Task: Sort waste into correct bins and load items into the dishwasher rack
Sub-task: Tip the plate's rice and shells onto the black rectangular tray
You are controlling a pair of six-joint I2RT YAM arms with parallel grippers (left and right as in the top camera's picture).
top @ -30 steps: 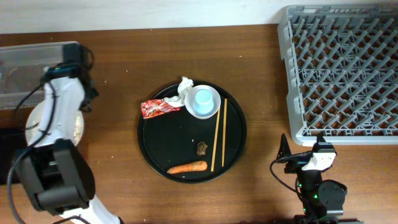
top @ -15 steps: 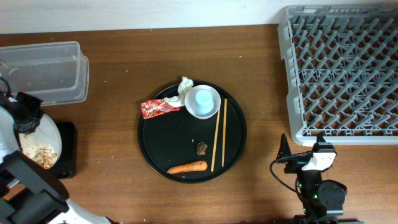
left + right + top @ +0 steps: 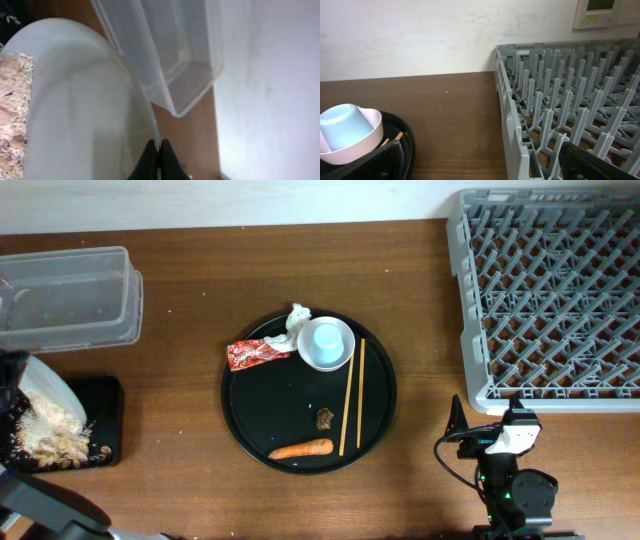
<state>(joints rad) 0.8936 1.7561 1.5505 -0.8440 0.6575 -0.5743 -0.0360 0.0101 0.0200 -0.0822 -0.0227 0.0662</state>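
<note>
Left gripper [image 3: 159,150]: clenched on plate [image 3: 85,115] rim, left edge of surface [image 3: 190,270]
Plate: tilted over black tray [image 3: 104,412], rice [image 3: 45,435] at its low edge
Right gripper [image 3: 482,166]: released, empty, bottom-right, near rack [image 3: 550,290]
Cup [image 3: 325,340], bowl [image 3: 341,359], chopsticks [image 3: 352,395]: round tray [image 3: 265,405], centre

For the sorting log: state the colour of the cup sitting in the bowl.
The cup is light blue; the right wrist view shows it best.

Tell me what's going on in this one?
The left gripper pinches the rim of the white plate, tilted over the shallow black tray, with rice scraps at its low edge. The right gripper hangs open near the rack. The cup, bowl and chopsticks sit on the round tray.
</note>
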